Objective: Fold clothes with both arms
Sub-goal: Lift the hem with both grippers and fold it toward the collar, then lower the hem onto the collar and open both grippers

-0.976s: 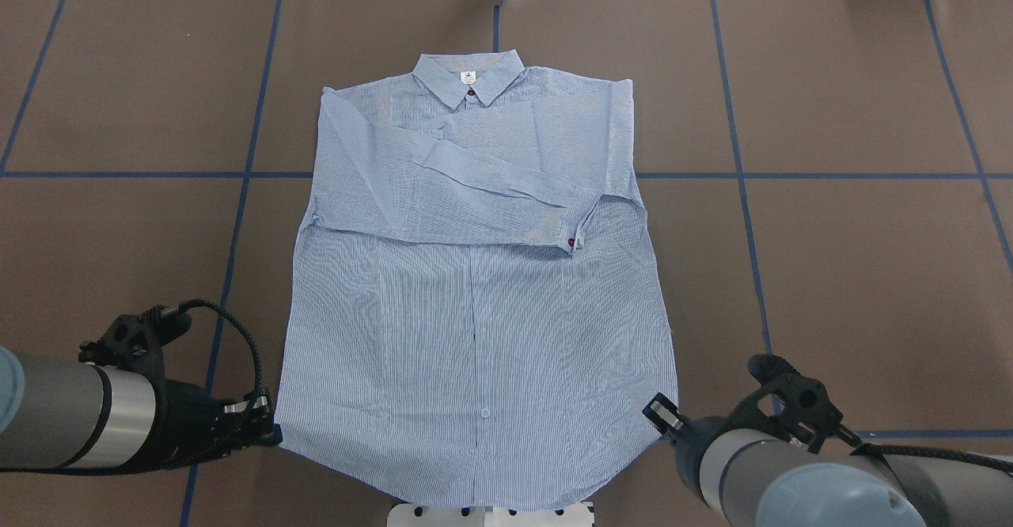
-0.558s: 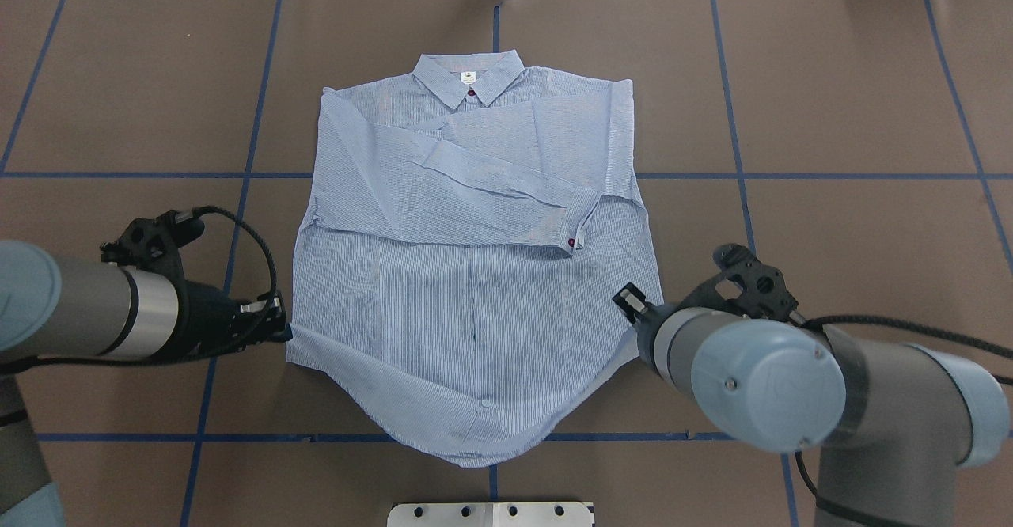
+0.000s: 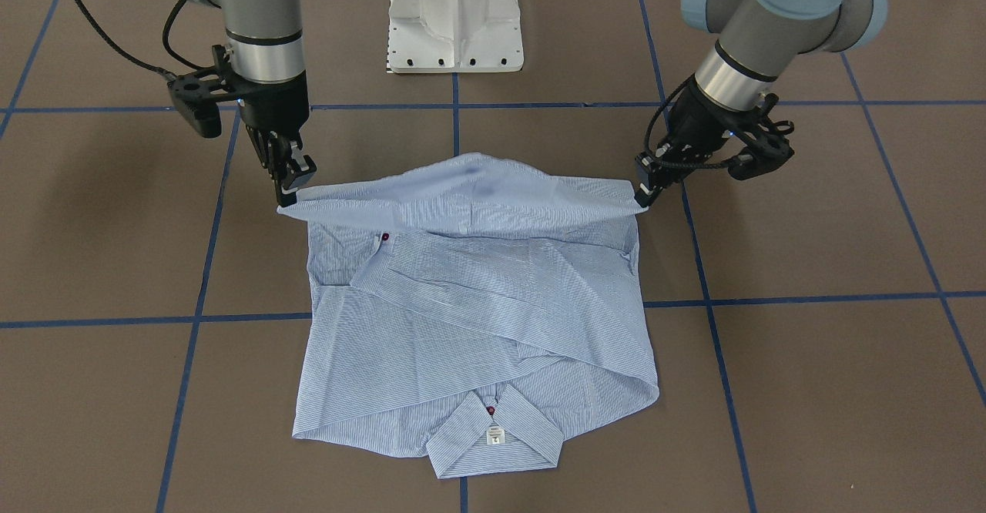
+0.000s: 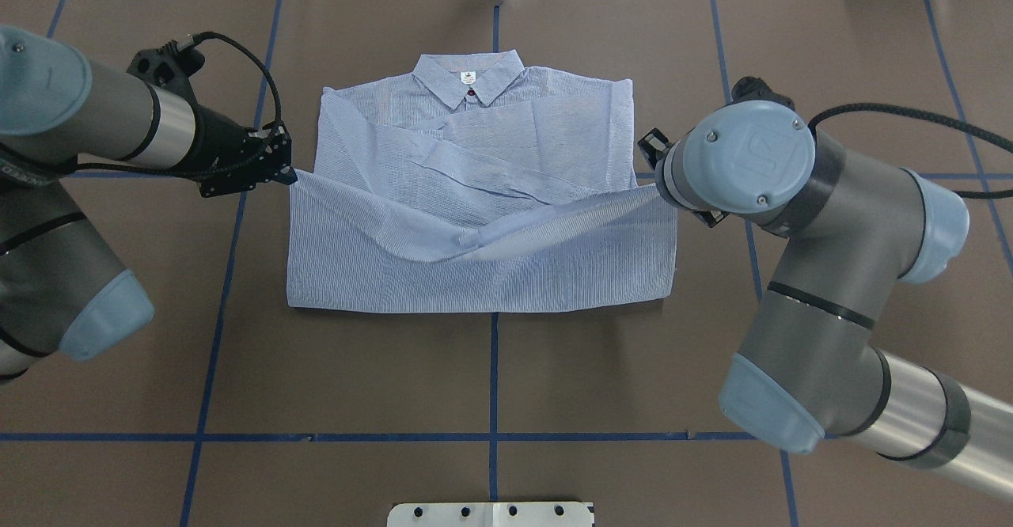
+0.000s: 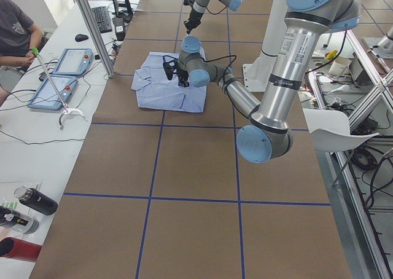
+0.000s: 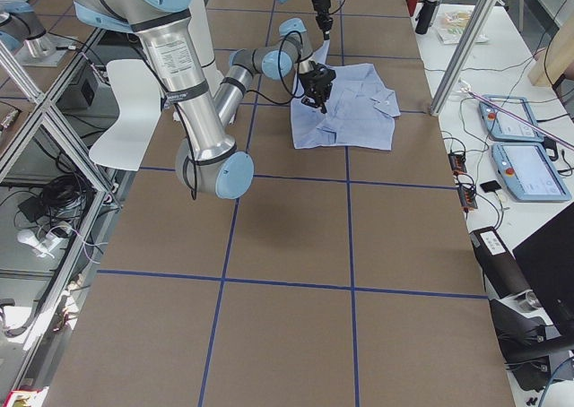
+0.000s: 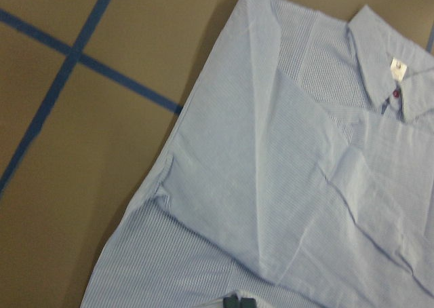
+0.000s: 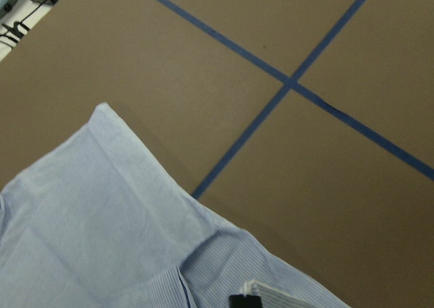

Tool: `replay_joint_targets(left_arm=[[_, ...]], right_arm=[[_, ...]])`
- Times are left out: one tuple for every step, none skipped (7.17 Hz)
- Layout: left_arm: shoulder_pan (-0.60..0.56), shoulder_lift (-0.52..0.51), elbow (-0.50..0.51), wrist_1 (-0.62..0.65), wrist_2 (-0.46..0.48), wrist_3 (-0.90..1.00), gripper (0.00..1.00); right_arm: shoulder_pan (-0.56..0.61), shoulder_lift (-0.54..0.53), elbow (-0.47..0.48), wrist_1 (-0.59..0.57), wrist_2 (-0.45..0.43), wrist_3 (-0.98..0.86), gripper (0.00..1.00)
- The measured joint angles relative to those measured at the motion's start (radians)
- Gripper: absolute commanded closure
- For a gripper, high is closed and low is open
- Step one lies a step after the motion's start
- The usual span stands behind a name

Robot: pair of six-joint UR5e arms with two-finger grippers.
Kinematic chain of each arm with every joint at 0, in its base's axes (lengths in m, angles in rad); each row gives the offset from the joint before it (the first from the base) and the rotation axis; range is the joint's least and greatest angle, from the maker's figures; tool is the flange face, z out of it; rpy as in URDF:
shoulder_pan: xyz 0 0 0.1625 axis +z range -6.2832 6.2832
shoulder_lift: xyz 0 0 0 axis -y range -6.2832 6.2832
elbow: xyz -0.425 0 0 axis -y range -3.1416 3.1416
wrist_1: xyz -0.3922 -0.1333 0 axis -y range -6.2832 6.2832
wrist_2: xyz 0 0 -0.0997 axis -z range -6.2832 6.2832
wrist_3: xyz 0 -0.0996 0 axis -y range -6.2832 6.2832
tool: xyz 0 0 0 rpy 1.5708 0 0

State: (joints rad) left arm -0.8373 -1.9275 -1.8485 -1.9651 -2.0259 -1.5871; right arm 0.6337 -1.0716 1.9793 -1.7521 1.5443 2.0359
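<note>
Pinching one shirt [image 4: 483, 282] by its hem, left hand [image 4: 285, 172] and right hand [image 3: 293, 186], both closed

light: bright, even, overhead | shadows: soft, faint, under raised shirt [image 3: 470, 189] edge on table [image 3: 809, 212] | focus: fixed views sharp; both wrist views dimmer, soft, slightly blurred, grainy

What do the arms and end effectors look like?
The left arm and right arm are silver-grey tubes with light blue joint caps and black bands. Black braided cables run to the wrists. The left end effector and right end effector are black, two-fingered.
</note>
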Motion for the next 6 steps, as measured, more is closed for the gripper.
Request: replay_joint_targets(left_arm=[[-0.045,-0.041,0.064,-0.002,-0.003,0.016,1.00],[-0.079,-0.086,0.134,-0.006,-0.004,0.028,1.00],[-0.101,-0.132,0.205,-0.012,-0.003,0.037,1.00],[-0.110,-0.174,0.272,-0.019,0.001,0.049,1.00],[-0.114,-0.211,0.348,-0.050,0.005,0.056,1.00],[-0.114,-0.245,0.443,-0.117,0.013,0.059,1.00]], right_arm=[[0.053,0.019,-0.049,0.035,-0.001,0.001,1.00],[0.095,0.028,-0.121,0.120,-0.005,0.009,1.00],[0.125,0.044,-0.218,0.227,-0.009,0.023,1.00],[0.139,0.091,-0.331,0.307,-0.024,0.031,1.00],[0.143,0.156,-0.439,0.343,-0.042,0.035,1.00],[0.147,0.199,-0.513,0.371,-0.053,0.034,1.00]])
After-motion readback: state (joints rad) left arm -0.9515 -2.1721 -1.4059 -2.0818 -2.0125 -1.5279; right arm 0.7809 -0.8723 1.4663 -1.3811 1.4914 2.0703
